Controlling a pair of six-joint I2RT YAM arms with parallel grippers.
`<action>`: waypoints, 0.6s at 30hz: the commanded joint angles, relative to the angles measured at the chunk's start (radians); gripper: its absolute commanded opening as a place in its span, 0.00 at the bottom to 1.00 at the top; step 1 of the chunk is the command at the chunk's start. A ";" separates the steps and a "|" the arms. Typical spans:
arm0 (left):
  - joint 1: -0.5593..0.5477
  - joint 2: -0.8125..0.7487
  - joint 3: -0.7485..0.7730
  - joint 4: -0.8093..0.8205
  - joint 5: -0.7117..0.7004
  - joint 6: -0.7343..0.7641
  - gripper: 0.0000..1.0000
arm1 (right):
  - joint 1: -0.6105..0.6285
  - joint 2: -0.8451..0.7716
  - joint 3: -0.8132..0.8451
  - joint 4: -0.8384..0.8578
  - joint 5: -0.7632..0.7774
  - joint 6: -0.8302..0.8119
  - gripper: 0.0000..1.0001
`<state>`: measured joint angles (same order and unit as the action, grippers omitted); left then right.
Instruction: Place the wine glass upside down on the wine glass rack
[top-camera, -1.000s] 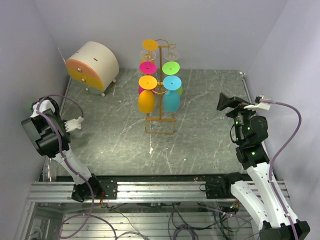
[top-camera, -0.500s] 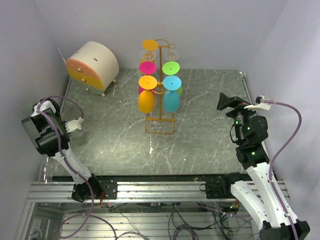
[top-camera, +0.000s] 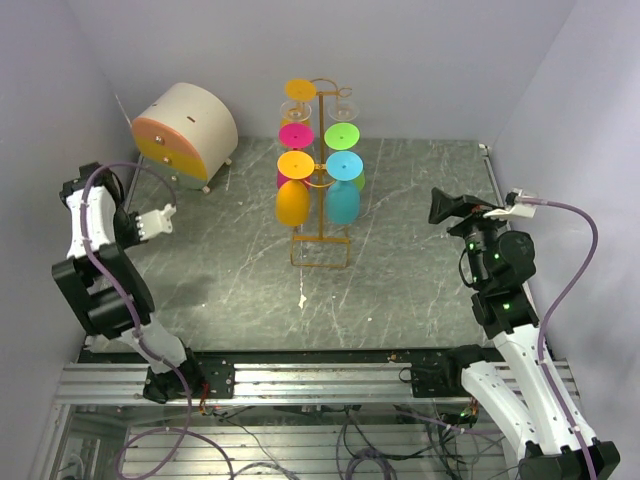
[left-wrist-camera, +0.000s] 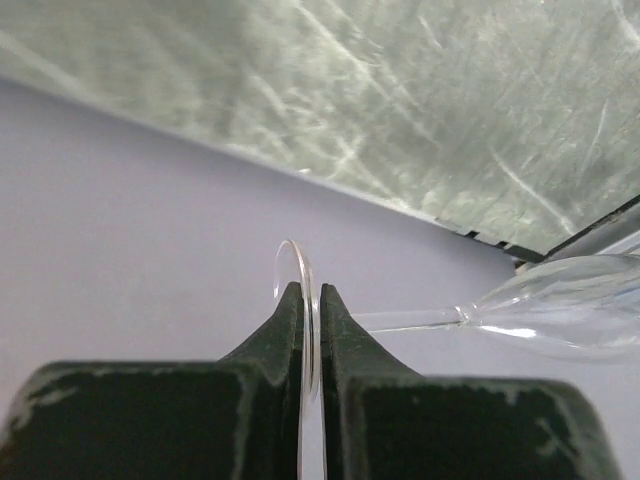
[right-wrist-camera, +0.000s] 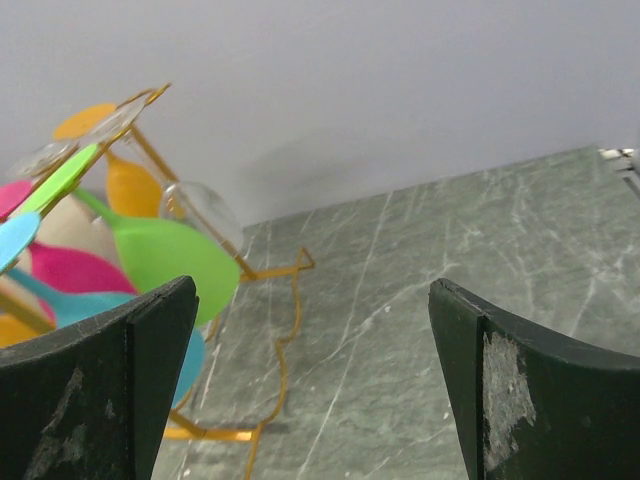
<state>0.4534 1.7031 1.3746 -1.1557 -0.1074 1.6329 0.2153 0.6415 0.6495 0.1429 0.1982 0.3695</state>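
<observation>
Pickup looked done: left fingers (left-wrist-camera: 290, 322) were clamped on the clear wine glass (left-wrist-camera: 570, 318) by its foot, at the bench's (top-camera: 400, 260) left side, well apart from the wine glass rack (top-camera: 320, 240). Right fingers (right-wrist-camera: 500, 380) gaped wide, empty. Next, I'd guess: carry, invert, hook a free loop.

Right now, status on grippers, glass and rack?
Left gripper shut on clear wine glass, by its foot. Right gripper open, empty. Wine glass rack crowded with coloured glasses; free loop unclear.
</observation>
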 joint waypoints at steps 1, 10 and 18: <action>-0.065 -0.140 0.086 -0.130 0.138 -0.025 0.07 | -0.001 -0.028 0.022 -0.049 -0.194 0.001 0.99; -0.272 -0.386 0.167 0.030 0.383 -0.169 0.07 | -0.001 -0.059 -0.051 -0.093 -1.003 0.213 0.98; -0.341 -0.491 0.190 0.156 0.631 -0.311 0.07 | 0.034 -0.224 -0.227 0.150 -1.185 0.371 0.98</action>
<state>0.1352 1.2678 1.5597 -1.1088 0.3347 1.4227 0.2329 0.4400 0.4198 0.1329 -0.8104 0.6563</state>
